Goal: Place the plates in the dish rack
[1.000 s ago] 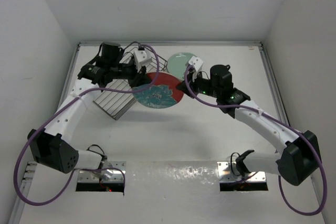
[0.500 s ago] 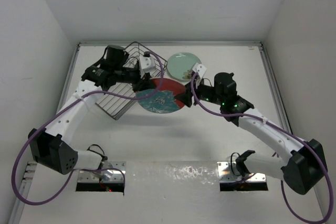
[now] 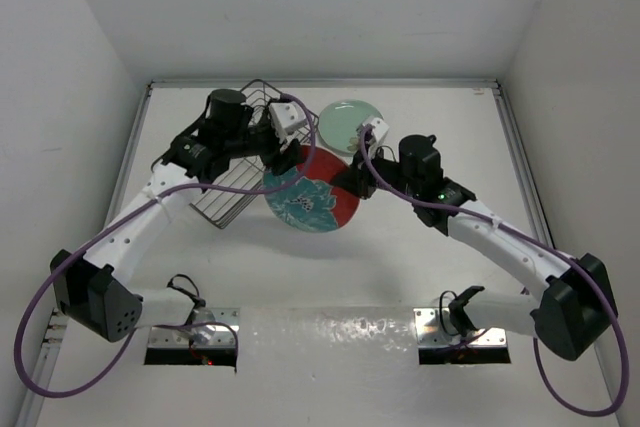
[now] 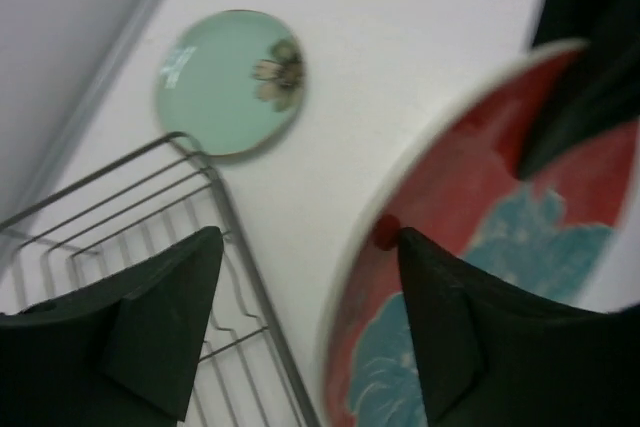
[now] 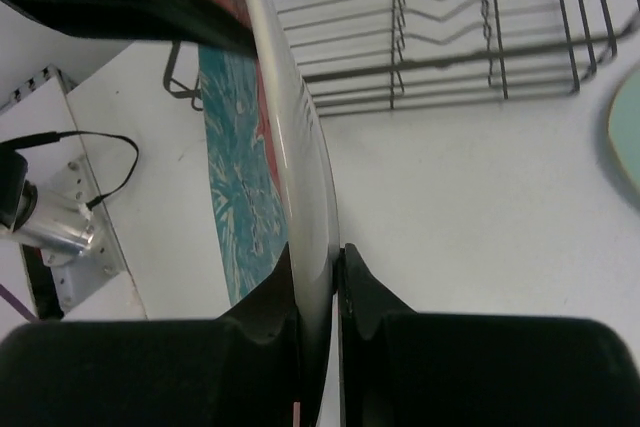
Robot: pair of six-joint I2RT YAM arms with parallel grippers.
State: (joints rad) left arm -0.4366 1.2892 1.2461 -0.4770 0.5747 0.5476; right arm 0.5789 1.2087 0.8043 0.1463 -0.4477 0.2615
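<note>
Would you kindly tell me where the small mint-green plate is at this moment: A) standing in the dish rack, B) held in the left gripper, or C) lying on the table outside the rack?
C: the mint-green plate lies flat on the table, outside the dish rack and held by nothing.

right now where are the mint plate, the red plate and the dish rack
mint plate (image 4: 228, 82), left wrist view, centre of its face
red plate (image 3: 312, 199), top view, teal flower at its middle
dish rack (image 3: 224, 201), top view, wire floor near its near corner
</note>
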